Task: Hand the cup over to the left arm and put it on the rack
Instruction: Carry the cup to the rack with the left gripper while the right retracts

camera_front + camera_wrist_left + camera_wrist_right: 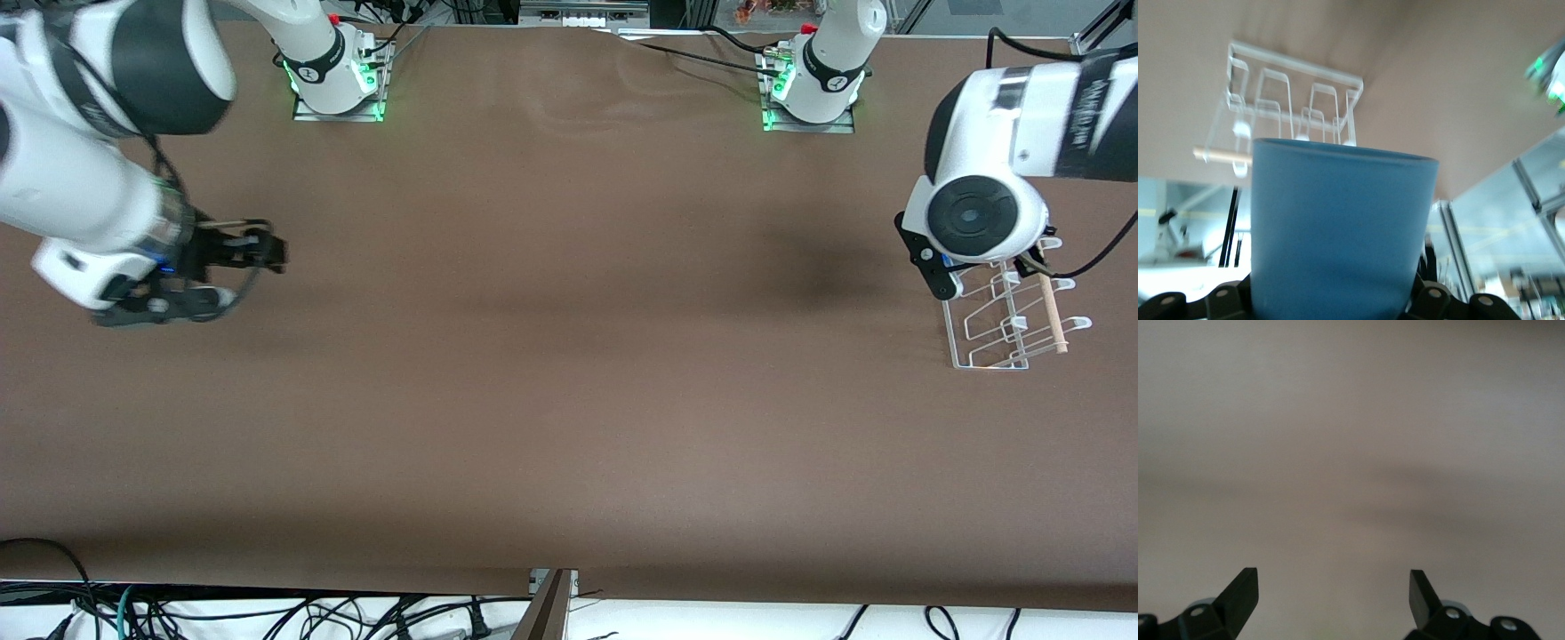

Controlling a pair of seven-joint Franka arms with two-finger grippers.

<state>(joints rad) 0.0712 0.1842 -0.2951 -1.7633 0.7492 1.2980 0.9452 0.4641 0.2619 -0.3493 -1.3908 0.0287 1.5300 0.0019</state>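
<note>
The light-blue cup (1338,227) fills the left wrist view, clamped between the jaws of my left gripper (1338,303). The front view does not show the cup; the left arm's wrist (978,218) covers it. That wrist hangs over the end of the white wire rack (987,364) that lies farther from the front camera. The rack stands at the left arm's end of the table, with its pale wooden dowel (1053,311) along one side. It also shows in the left wrist view (1298,63), past the cup. My right gripper (267,253) is open and empty (1333,587) over bare table at the right arm's end.
The brown table (569,356) is bare between the two arms. The arm bases (338,80) (813,89) stand along the edge farthest from the front camera. Loose cables (267,613) hang below the nearest edge.
</note>
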